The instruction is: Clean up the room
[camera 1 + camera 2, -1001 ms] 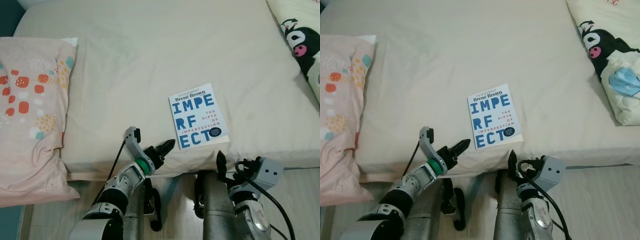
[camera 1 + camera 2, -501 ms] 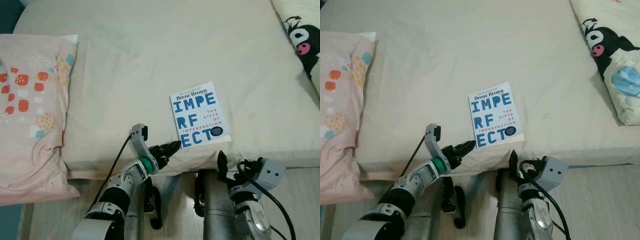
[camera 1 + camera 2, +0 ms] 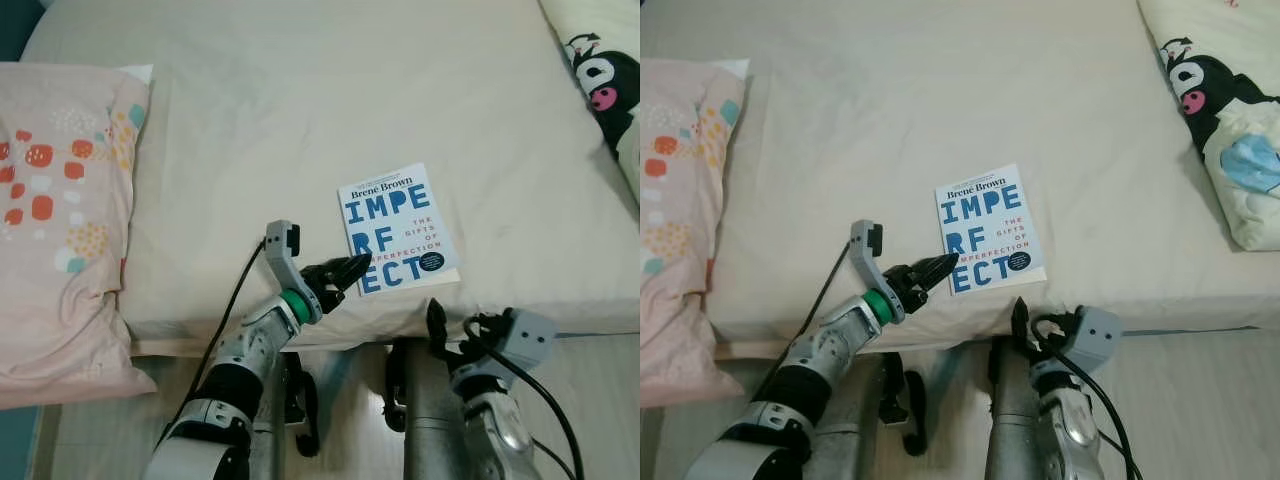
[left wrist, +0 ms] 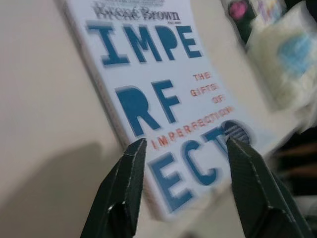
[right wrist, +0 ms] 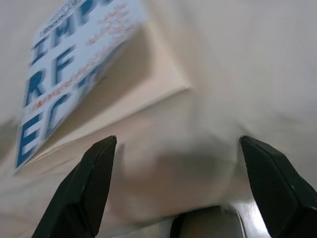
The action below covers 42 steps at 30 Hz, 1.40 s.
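One risk: left claw (image 3: 345, 272), spread open at the near corner of the book (image 3: 397, 228) lying flat by the bed (image 3: 300, 120) edge, may shove it instead of pinching; right claw (image 3: 434, 322) hangs open below.

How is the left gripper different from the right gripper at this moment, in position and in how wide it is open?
The left gripper is raised over the bed, its tips at the near left corner of the book; the right gripper sits lower, below the mattress edge. In the wrist views, the left jaws are moderately open with the book's cover between them, while the right jaws are spread wider and point at the book's corner from below. Both are open and hold nothing.
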### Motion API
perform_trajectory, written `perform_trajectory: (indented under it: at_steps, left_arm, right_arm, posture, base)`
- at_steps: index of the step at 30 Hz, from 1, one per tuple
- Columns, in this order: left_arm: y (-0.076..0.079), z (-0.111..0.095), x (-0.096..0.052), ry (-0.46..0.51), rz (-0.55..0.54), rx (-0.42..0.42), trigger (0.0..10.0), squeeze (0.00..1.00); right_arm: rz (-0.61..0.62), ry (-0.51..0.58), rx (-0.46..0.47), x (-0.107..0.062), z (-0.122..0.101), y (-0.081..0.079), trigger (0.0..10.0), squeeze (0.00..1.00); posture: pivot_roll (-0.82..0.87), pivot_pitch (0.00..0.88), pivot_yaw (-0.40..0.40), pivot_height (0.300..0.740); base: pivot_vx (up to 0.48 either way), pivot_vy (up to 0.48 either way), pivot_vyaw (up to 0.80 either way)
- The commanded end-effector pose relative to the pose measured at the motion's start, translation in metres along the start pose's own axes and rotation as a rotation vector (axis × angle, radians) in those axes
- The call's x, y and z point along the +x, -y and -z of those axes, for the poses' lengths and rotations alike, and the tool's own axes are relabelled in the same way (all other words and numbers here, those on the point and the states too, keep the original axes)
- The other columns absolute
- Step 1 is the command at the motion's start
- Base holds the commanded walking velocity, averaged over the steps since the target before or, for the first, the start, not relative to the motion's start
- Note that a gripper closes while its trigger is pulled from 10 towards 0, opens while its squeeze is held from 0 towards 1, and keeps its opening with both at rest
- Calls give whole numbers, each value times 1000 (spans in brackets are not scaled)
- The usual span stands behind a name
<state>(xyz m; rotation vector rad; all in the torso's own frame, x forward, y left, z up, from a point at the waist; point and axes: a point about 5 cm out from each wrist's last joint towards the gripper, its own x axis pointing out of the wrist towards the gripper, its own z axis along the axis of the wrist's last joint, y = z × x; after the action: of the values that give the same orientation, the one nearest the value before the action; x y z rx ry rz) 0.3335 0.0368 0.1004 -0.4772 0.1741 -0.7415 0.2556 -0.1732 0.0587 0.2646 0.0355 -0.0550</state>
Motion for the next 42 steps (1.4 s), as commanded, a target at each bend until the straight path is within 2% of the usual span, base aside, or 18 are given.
perform_trajectory:
  at_steps: [1,5,7,11,12,13,15,16,17,18,20,21,25,26,32,34,36,42]
  left_arm:
    - [0,10,-4,5,-47,57,10000,0]
    - [-43,-31,-37,145,-217,100,10000,0]
    - [-50,-42,-46,184,-247,98,10000,0]
    - [-68,-73,-83,296,-270,94,10000,0]
    - [-68,-73,-83,296,-270,94,10000,0]
    - [-69,-75,-87,310,-266,92,10000,0]
    - [-68,-76,-91,318,-253,93,10000,0]
    - [-68,-76,-95,322,-244,103,10000,0]
    - [-68,-76,-95,322,-244,103,10000,0]
    - [-67,-75,-99,319,-230,112,10000,0]
    - [-66,-75,-101,316,-225,119,10000,0]
    - [-68,-74,-104,314,-246,126,10000,0]
    - [-72,-73,-109,316,-292,109,10000,0]
    - [-74,-72,-111,318,-314,103,10000,0]
    - [-76,-72,-113,321,-354,100,10000,0]
    - [-76,-69,-110,319,-369,87,10000,0]
    - [-75,-68,-109,317,-369,82,10000,0]
    - [-70,-61,-105,283,-351,85,10000,0]
  right_arm:
    - [-51,-50,-28,-2,12,-7,10000,1000]
    - [-245,-18,-29,14,0,-39,10000,1000]
    - [-303,-13,-28,18,-4,-48,10000,1000]
    - [-634,-53,-17,21,-9,-97,10000,1000]
    - [-634,-53,-17,21,-9,-97,10000,1000]
    - [-682,-64,-23,20,-8,-103,10000,882]
    - [-734,-82,-35,18,-6,-110,10000,839]
    - [-787,-108,-49,16,-2,-116,10000,682]
    - [-787,-108,-49,16,-2,-116,10000,682]
    - [-835,-140,-76,13,3,-121,10000,545]
    - [-867,-164,-91,10,8,-124,10000,478]
    - [-861,-189,-108,11,13,-125,10000,286]
    - [-907,-226,-118,10,20,-131,10000,251]
    - [-933,-238,-118,10,21,-136,10000,8]
    - [-912,-221,-124,18,19,-141,10000,0]
    - [-702,-182,-56,47,10,-127,10000,0]
    - [-630,-185,-23,58,7,-121,10000,0]
    - [-569,-339,-92,75,12,-108,10000,0]
  posture:
    - [-28,322,135,637]
    - [-14,311,111,637]
    - [-10,306,102,637]
    - [8,295,60,637]
    - [8,295,60,637]
    - [8,295,60,637]
    - [12,294,49,637]
    - [16,294,38,637]
    - [16,294,38,637]
    - [16,294,31,637]
    - [18,292,28,637]
    - [19,292,27,637]
    - [19,292,28,637]
    - [19,290,28,637]
    - [19,289,28,637]
    - [32,301,34,637]
    - [36,308,37,637]
    - [46,320,39,637]
  base:
    - [0,0,0]
    - [0,0,0]
    - [0,0,0]
    - [0,0,0]
    - [0,0,0]
    - [0,0,0]
    - [0,0,0]
    - [0,0,0]
    - [0,0,0]
    - [0,0,0]
    - [0,0,0]
    - [0,0,0]
    - [0,0,0]
    - [0,0,0]
    - [0,0,0]
    - [0,0,0]
    - [0,0,0]
    - [0,0,0]
